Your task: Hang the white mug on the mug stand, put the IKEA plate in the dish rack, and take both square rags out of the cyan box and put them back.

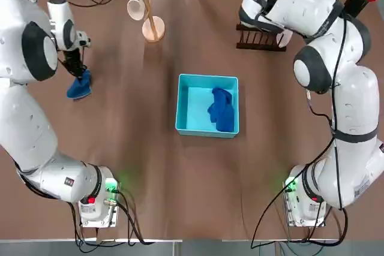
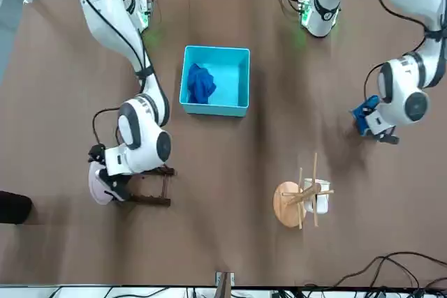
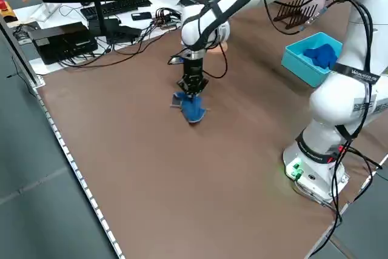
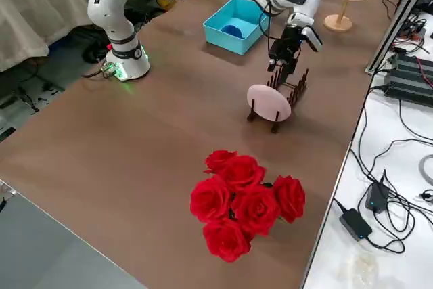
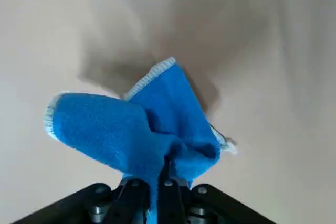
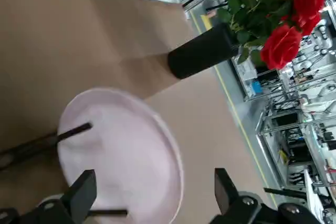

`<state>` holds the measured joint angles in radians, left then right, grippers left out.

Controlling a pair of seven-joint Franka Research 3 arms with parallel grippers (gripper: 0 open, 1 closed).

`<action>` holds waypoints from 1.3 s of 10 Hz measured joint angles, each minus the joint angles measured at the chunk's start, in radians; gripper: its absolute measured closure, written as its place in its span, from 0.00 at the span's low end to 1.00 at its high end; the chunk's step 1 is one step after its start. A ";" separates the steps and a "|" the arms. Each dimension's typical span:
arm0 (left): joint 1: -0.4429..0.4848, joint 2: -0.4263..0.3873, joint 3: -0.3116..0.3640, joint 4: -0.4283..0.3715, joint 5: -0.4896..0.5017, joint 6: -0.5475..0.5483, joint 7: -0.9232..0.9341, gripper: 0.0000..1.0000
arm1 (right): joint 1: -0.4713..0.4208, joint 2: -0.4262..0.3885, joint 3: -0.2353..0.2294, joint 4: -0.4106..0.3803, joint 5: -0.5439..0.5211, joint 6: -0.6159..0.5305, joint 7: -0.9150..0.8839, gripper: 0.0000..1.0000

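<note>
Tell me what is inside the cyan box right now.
One dark blue rag lies bunched inside the cyan box, toward one side; the rest of the floor is bare. Whatever sits under the rag is hidden.

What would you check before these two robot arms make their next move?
1. White mug hanging on the mug stand: ok.
2. IKEA plate upright in the dish rack: ok.
3. Right hand open, fingers off the plate: ok.
4. Left hand shut on one square rag: ok.
5. That rag over bare table, outside the cyan box: ok.
6. Second rag out of the box: not ok, it lies inside.
</note>
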<state>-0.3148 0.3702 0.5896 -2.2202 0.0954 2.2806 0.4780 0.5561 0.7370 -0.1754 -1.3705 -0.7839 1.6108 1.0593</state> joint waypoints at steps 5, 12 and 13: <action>0.035 0.006 -0.167 -0.003 -0.047 0.035 -0.110 0.94 | 0.019 -0.193 -0.016 0.042 0.419 -0.138 -0.266 0.01; 0.072 0.014 -0.641 0.049 -0.051 0.046 -0.635 0.94 | 0.032 -0.471 0.001 -0.075 0.944 -0.097 -0.475 0.10; 0.072 0.014 -0.649 0.047 -0.051 0.043 -0.649 0.94 | 0.081 -0.506 0.003 -0.153 0.949 -0.019 -0.475 0.10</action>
<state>-0.2427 0.3846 -0.0594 -2.1735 0.0443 2.3240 -0.1715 0.6368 0.2309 -0.1725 -1.5238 0.1647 1.5921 0.5840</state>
